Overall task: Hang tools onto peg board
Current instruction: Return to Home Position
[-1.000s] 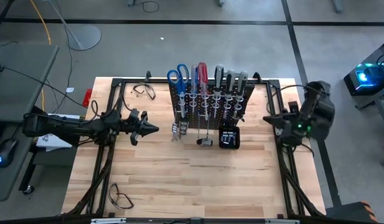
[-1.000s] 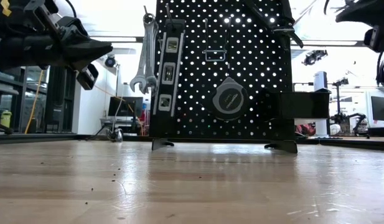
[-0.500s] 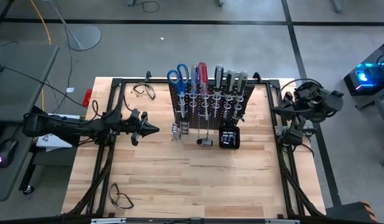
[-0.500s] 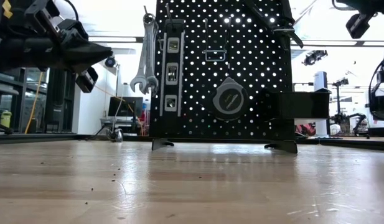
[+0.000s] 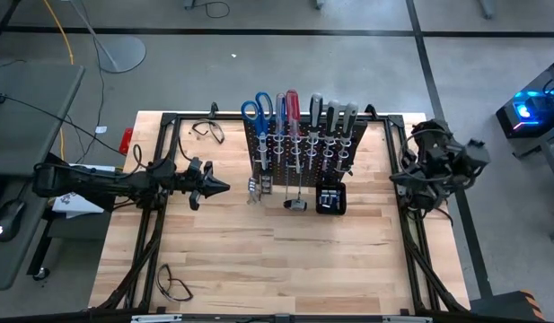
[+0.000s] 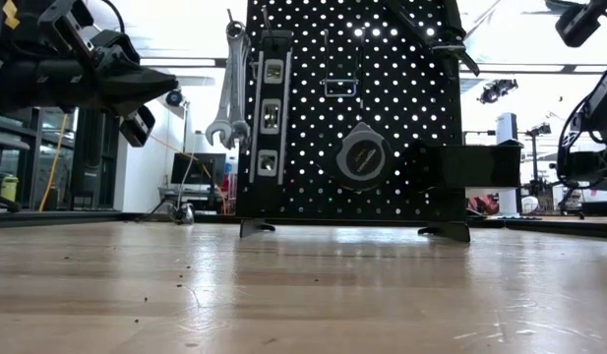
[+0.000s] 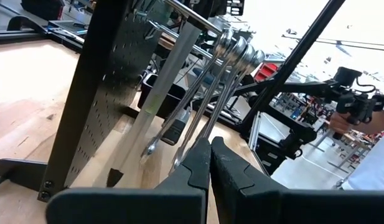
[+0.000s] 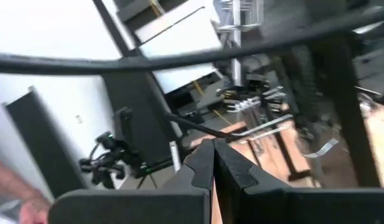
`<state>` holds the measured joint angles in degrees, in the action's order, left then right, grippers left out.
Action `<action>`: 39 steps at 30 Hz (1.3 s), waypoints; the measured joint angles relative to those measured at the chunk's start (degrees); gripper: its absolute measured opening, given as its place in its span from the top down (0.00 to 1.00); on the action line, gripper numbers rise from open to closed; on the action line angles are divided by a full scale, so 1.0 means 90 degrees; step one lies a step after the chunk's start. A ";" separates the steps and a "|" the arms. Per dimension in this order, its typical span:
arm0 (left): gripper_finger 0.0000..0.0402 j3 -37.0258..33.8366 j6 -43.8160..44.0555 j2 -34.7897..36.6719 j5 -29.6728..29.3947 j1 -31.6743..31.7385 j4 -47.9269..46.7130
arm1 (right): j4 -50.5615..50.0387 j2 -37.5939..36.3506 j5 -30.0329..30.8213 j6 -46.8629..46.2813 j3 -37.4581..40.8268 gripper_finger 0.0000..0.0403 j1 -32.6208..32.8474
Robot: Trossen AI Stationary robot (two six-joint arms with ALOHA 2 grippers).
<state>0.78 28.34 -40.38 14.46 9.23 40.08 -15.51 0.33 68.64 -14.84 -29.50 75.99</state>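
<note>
Jaws pinched together and empty, the left gripper (image 5: 223, 187) points at the peg board (image 6: 401, 108), near its hanging wrenches (image 6: 227, 98).

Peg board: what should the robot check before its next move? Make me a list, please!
1. Blue scissors hang on the peg board: ok.
2. Wrenches hang on the board, apart from the left arm: ok.
3. Left jaws shut with nothing in them: ok.
4. Right jaws shut with nothing in them: ok.
5. Right arm folded up at the table's right edge: ok.
6. Left arm tucked away too: not ok, it reaches over the table toward the board.
</note>
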 joint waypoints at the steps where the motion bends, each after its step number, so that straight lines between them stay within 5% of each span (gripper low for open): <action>1: 1.00 0.0000 0.0000 0.0000 -0.0004 0.0000 -0.0006 | 0.0116 0.0006 -0.0123 0.0140 0.0000 1.00 -0.0014; 12: 1.00 0.0000 0.0002 0.0000 -0.0005 0.0000 -0.0010 | 0.0903 -0.0008 -0.0267 0.2034 -0.0386 1.00 -0.0074; 16: 1.00 0.0000 0.0000 0.0000 -0.0005 0.0001 -0.0004 | 0.0908 -0.0006 -0.0604 0.2000 -0.0583 1.00 -0.0005; 31: 1.00 0.0000 0.0000 0.0000 -0.0005 0.0002 -0.0006 | -0.1415 0.1876 -0.0892 -0.2145 -0.0583 1.00 -0.0318; 35: 1.00 0.0000 0.0000 0.0000 -0.0005 0.0001 -0.0005 | -0.1442 0.1961 -0.1681 -0.2057 -0.0583 1.00 -0.1520; 39: 1.00 0.0000 0.0000 0.0000 -0.0007 0.0002 -0.0004 | -0.1433 0.2018 -0.3508 -0.1379 -0.0583 1.00 -0.3747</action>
<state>0.78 28.34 -40.38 14.39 9.26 40.05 -28.40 18.49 37.07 -27.24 -34.74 42.26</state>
